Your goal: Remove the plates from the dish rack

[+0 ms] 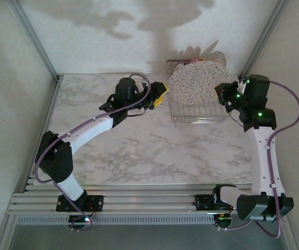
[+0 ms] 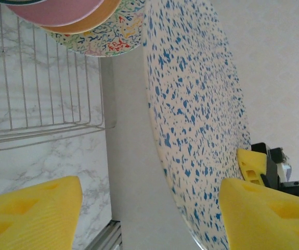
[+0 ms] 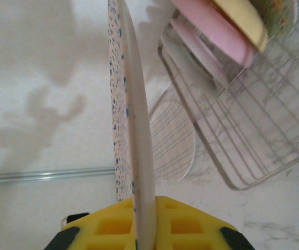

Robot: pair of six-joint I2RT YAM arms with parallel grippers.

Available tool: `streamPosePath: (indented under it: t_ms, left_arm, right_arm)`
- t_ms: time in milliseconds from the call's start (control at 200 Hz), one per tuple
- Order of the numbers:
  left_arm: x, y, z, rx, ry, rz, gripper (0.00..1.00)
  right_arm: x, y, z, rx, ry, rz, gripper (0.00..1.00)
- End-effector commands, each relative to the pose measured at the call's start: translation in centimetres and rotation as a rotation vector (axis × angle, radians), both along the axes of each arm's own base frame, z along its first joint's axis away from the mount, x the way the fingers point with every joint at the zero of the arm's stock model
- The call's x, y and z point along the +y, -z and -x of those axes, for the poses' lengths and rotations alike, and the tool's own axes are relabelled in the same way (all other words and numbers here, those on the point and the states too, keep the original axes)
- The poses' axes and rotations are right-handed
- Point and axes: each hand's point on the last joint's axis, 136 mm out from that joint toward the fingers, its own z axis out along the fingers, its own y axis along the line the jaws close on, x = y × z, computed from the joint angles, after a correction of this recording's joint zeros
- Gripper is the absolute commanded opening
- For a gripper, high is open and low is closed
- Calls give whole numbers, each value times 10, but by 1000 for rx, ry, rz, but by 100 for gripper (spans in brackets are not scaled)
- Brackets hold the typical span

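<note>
Right fingers [image 3: 102, 226] are clamping the upright speckled plate [image 1: 193, 83] at the dish rack [image 1: 198, 115]; left fingers [image 2: 35, 208] are standing apart.

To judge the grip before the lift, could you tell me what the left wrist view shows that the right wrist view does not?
Left wrist: the broad face of the blue-speckled plate, with the left gripper open at its rim. Right wrist: the same plate edge-on, clamped between the fingers of the right gripper. Both: the dish rack holding a pink plate, and the marble table.
</note>
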Motion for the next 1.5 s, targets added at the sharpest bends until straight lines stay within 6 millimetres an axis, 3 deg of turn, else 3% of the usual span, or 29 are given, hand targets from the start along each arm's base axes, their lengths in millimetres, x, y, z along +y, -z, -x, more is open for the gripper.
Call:
streamPosePath:
  t_ms: [0, 305, 641, 846, 911, 976, 1076, 1256, 1492]
  left_arm:
    - [-10, -31, 1, -49, 34, 76, 67]
    - [-13, -33, -5, -42, 27, 105, 54]
    - [-11, -31, -5, -38, 14, 92, 0]
    - [-7, -39, -6, -54, 2, 110, 0]
    - [-2, -47, -8, -70, -13, 126, 0]
    - [7, -52, -12, -76, -31, 135, 0]
    - [23, -62, -18, -106, -61, 154, 0]
    - [65, -47, -32, -94, -154, 131, 0]
    - [135, -12, -55, -97, -369, 116, 0]
  right_arm:
    - [20, -48, -5, -150, -93, -89, 0]
    - [50, -33, -16, -102, -212, -136, 0]
    - [54, -19, -18, -83, -222, -119, 0]
    - [56, -19, -16, -92, -249, -92, 0]
    - [57, -19, -15, -90, -264, -68, 29]
    - [56, -19, -13, -88, -271, -39, 48]
    - [53, -17, -7, -84, -265, 9, 61]
    - [59, -21, 6, -170, -301, 203, 68]
    - [98, -34, 39, -536, -411, 585, 71]
